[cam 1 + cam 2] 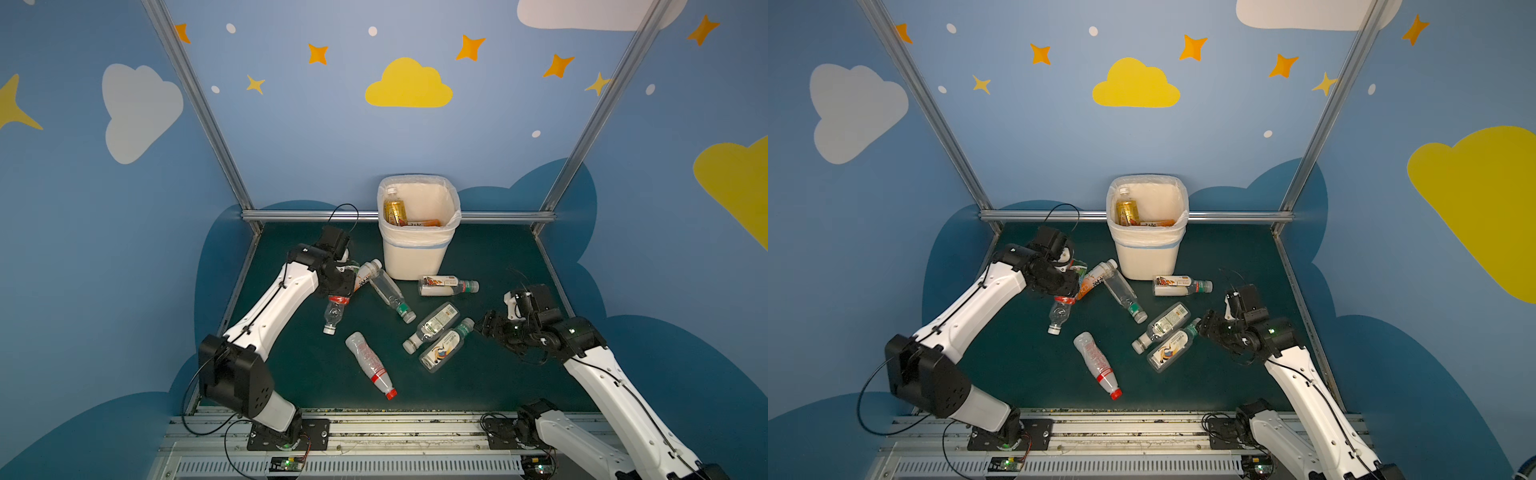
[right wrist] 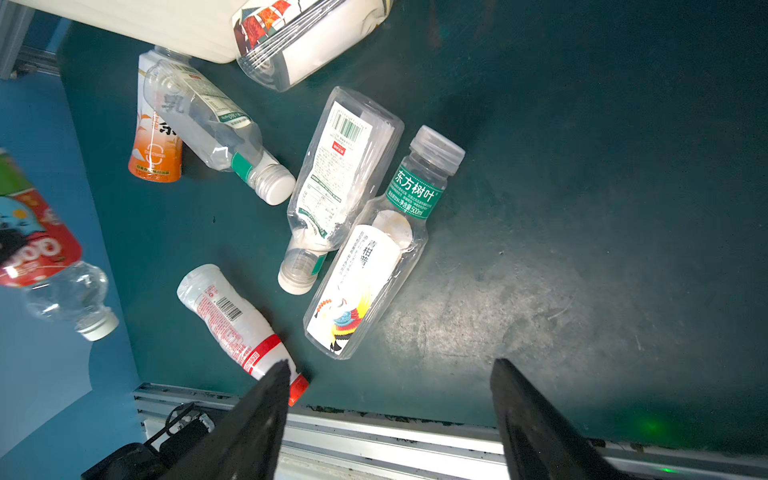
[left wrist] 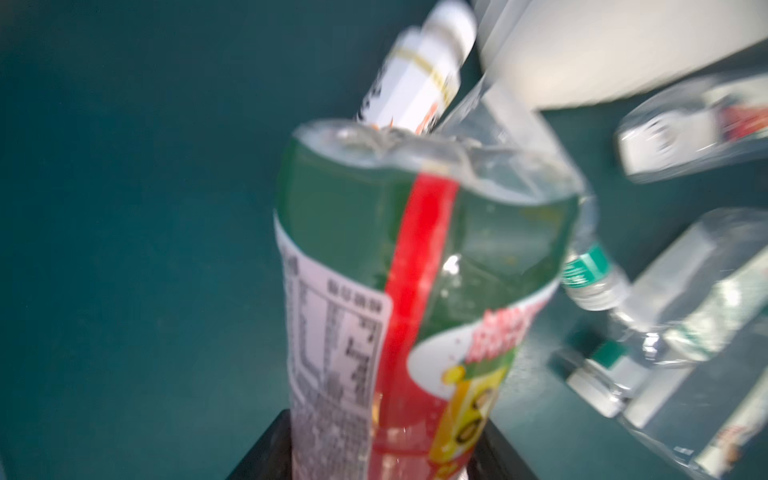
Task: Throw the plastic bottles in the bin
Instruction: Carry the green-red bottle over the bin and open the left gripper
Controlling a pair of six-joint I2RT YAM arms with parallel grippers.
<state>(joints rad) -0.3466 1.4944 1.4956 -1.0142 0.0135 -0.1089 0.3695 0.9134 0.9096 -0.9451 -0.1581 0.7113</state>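
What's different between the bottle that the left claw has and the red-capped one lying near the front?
The held bottle is gripped in the left claw; the red-capped bottle lies flat on the dark mat. The held bottle is clear, with a red-and-green label and white cap; the red-capped bottle is milky with red print. Both are capped and outside the bin.

Bin point(image 1: 415, 257) at back of green mat point(image 1: 498, 386), two bottles point(image 1: 394, 210) inside. Left gripper point(image 1: 347, 286) holds red-labelled bottle point(image 1: 334, 311), cap down. Six more lie loose on mat. Right gripper point(image 1: 480, 326) just beside green-capped bottle point(image 1: 442, 349)
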